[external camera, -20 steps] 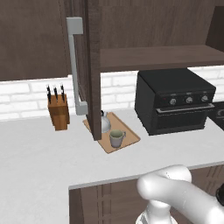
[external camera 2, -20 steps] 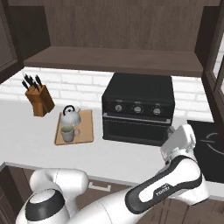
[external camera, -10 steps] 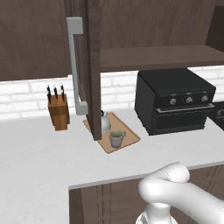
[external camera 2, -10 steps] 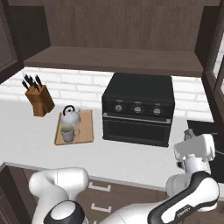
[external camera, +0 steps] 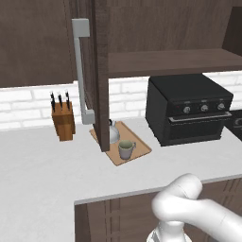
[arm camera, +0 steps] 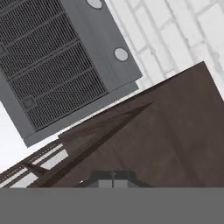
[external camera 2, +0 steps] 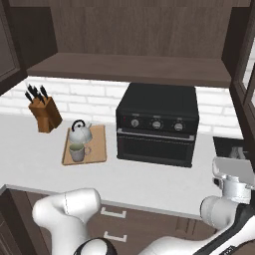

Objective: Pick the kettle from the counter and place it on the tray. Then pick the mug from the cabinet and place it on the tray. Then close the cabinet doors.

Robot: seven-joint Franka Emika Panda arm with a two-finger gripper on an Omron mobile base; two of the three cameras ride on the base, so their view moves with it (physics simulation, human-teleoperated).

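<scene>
**A:** Kettle (external camera 2: 79,133) and mug (external camera 2: 76,152) both sit on the tray (external camera 2: 98,147), so we're down to the cabinet doors. Our gripper (arm camera: 113,178) is pressed fully together, pinching nothing, facing dark wood.

**B:** Left door (external camera: 100,71) stands swung open over the counter (external camera: 42,165). We reckon it's stiff, hinged, light to swing. Pushing the panel or bar handle (external camera: 81,71) beats pinching it.

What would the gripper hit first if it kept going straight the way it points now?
Most likely the dark brown cabinet door: its wood lies directly ahead of the shut gripper in the hand view. The black oven and brick wall sit off that line. Depth is hard to judge.
</scene>
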